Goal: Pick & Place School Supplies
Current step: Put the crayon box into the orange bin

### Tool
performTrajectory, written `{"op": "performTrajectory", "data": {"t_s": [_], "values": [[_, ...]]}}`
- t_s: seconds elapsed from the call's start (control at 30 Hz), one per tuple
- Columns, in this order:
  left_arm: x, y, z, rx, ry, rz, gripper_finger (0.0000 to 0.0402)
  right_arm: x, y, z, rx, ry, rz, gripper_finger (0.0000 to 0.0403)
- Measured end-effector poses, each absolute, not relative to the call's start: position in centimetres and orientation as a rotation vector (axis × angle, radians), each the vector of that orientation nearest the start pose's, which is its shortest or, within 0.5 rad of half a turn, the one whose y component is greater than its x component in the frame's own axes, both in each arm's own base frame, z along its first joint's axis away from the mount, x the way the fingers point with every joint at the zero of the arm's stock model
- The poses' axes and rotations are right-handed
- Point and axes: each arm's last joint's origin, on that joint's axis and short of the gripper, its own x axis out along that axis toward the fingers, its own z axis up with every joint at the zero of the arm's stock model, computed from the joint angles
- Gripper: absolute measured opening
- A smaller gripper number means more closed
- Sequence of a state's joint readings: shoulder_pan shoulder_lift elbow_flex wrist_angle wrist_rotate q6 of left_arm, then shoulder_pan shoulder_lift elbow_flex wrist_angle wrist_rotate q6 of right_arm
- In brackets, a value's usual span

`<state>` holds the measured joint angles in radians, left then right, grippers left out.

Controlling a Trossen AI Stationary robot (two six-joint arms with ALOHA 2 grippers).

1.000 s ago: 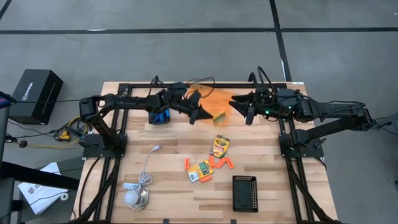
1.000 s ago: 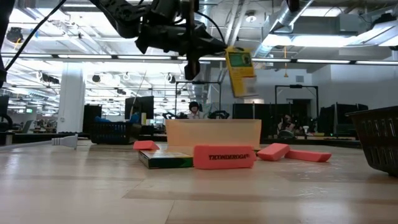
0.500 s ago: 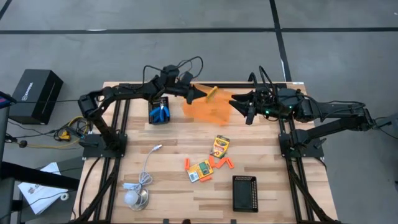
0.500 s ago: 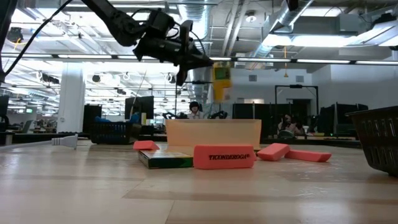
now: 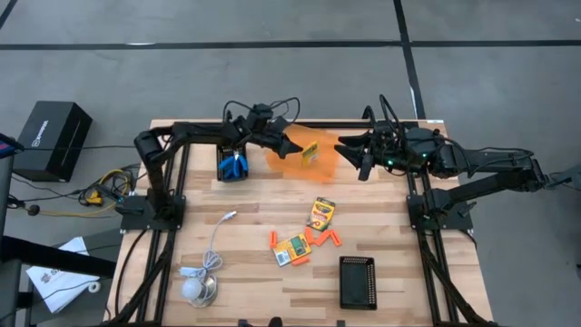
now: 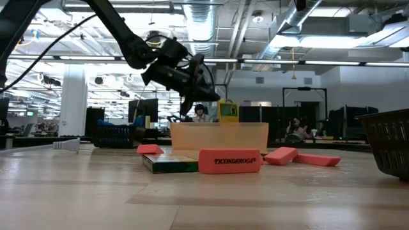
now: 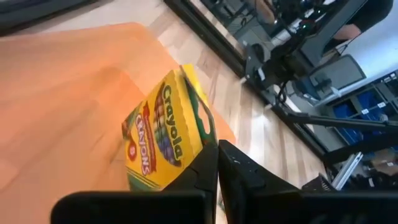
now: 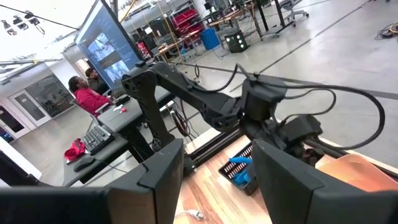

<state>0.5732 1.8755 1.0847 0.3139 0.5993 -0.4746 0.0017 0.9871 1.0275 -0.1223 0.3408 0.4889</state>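
Our left claw [image 5: 289, 143] pinches a crayon box [image 5: 310, 152] above the orange bag [image 5: 313, 154], upper middle; the right claw [image 5: 349, 150] waits spread beside.

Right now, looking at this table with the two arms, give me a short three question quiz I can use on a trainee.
1. True or false: the left gripper is shut on a crayon box.
2. What is the held box over? A) the black tray B) the orange bag C) the white cable
3. Fill in: the right gripper, at the bag's other side, stands ____ and holds nothing.

Key: 1 true; 2 B; 3 open
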Motion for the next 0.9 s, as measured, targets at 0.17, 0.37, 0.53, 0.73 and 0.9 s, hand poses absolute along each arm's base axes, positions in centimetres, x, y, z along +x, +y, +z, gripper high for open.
{"op": "performTrajectory", "data": {"t_s": [0.17,0.37,0.53,0.73,0.9], "values": [[34.4,19.7,18.7,-0.704,0.373,0.047,0.0029,21.2,-0.9,38.6,0.470,-0.004,-0.352,0.0181],[34.0,19.8,21.1,-0.658,0.285,0.059,0.0086,21.2,-0.9,38.6,0.464,-0.008,-0.350,0.0188],[32.8,19.5,25.1,-0.655,0.167,0.045,0.0126,21.2,-1.3,38.9,0.445,-0.036,-0.360,0.0193],[31.0,16.9,30.7,-0.587,0.050,-0.051,0.0146,21.1,-1.9,39.0,0.424,-0.050,-0.381,0.0191],[29.4,14.1,34.5,-0.564,-0.033,-0.127,0.0145,21.1,-2.2,39.0,0.425,-0.049,-0.378,0.0187]]}}
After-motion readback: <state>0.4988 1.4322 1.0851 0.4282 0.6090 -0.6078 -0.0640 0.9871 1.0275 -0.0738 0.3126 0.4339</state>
